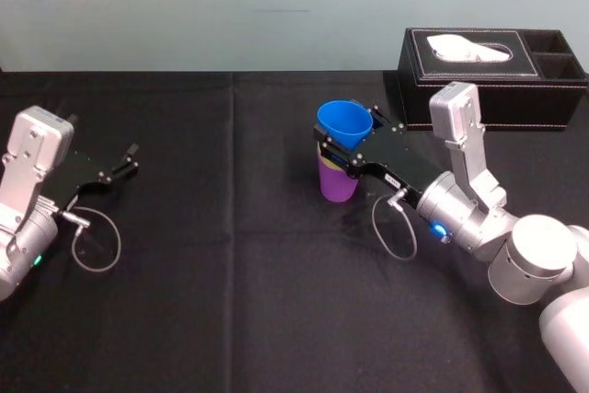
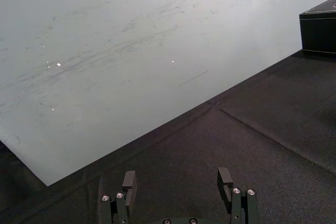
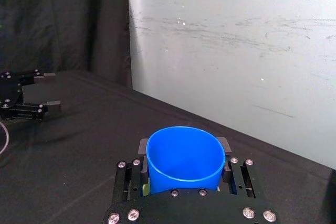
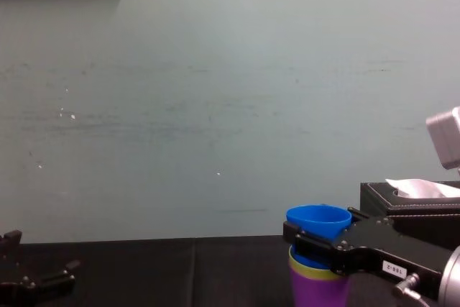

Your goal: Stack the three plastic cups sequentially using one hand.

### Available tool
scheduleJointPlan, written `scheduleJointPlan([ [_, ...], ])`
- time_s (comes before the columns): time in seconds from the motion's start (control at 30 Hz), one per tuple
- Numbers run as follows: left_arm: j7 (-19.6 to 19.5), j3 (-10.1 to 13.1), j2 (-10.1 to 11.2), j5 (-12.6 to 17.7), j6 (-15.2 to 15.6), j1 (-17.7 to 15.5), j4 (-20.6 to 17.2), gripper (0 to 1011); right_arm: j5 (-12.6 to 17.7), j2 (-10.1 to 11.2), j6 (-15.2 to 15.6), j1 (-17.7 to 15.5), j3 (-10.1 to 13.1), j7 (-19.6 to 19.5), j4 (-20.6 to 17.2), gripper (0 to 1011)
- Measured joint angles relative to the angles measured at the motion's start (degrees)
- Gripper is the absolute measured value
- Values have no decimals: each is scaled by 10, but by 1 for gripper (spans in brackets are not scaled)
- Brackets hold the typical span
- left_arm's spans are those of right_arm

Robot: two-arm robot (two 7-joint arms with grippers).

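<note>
Right pincer (image 1: 348, 137) clamped on upright blue cup (image 1: 344, 121), nested into yellow-green cup (image 4: 305, 270) and purple cup (image 1: 336, 187) directly beneath. Left pincer (image 1: 127, 161) apart, parked.

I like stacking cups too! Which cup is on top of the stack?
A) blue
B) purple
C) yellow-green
A: the blue cup sits highest, gripped by the right end effector, with the yellow-green cup and the purple cup nested below it.

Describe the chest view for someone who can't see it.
The right gripper clasps a blue cup, seated in a yellow-green cup nested in a purple cup. The left gripper rests open at lower left.
</note>
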Motion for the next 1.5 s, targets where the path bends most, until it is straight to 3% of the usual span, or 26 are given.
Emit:
scheduleJointPlan([
  [0.43, 0, 0, 0, 0, 0, 0, 0, 1011, -2, -2, 0, 1, -1, 1, 4, 735],
  [0.53, 0, 0, 0, 0, 0, 0, 0, 1011, -2, -2, 1, 1, -1, 1, 3, 771],
  [0.8, 0, 0, 0, 0, 0, 0, 0, 1011, -2, -1, 1, 1, -1, 0, 3, 995],
  [1.1, 0, 0, 0, 0, 0, 0, 0, 1011, -1, -1, 1, 1, -1, 0, 3, 1003],
  [1.5, 0, 0, 0, 0, 0, 0, 0, 1011, 7, 17, 11, -25, 18, -9, -64, 1003],
])
